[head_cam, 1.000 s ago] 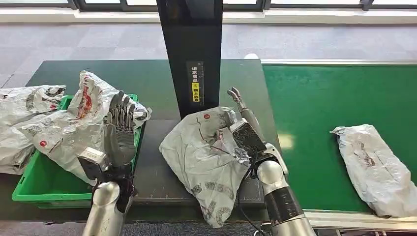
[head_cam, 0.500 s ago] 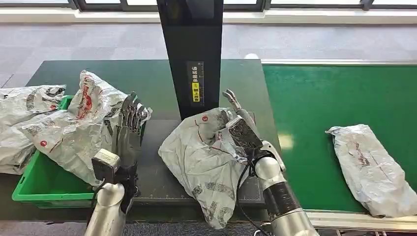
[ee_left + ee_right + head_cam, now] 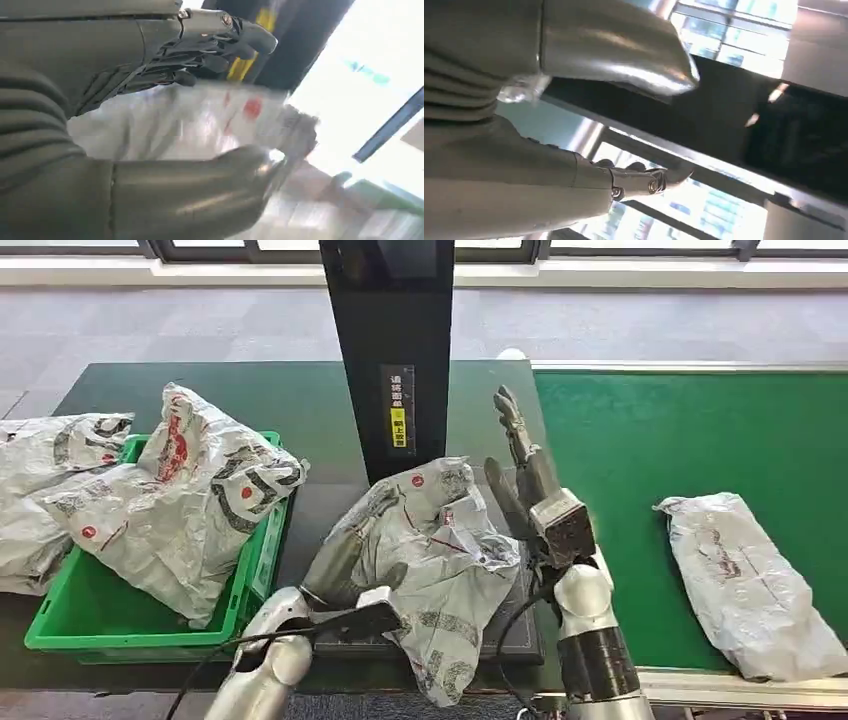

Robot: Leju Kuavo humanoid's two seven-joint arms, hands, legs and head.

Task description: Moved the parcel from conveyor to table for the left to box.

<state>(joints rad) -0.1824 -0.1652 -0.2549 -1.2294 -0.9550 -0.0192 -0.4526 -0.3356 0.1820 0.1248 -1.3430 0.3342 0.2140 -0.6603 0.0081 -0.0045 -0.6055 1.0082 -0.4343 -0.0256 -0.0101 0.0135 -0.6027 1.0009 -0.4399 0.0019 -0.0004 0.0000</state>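
Observation:
The grey plastic parcel (image 3: 440,560) lies crumpled on the dark table (image 3: 300,410), in front of the black post (image 3: 390,350). My left hand (image 3: 345,548) reaches in at the parcel's left side, with its fingers laid against the wrapping. In the blurred left wrist view the parcel (image 3: 210,120) sits between the spread fingers (image 3: 220,45) and the thumb (image 3: 215,185), which are not closed on it. My right hand (image 3: 535,490) stands raised just to the right of the parcel, fingers straight and apart, holding nothing; its fingers (image 3: 644,182) show bare in the right wrist view.
A green box (image 3: 60,625) at the left holds a large grey parcel (image 3: 180,500), and another parcel (image 3: 40,470) lies beside it. A second grey parcel (image 3: 750,580) rests on the green conveyor (image 3: 680,430) at the right.
My left hand swung from the green box across to the parcel's left side. My right hand moved off the parcel and lifted. The parcel on the conveyor shifted slightly left.

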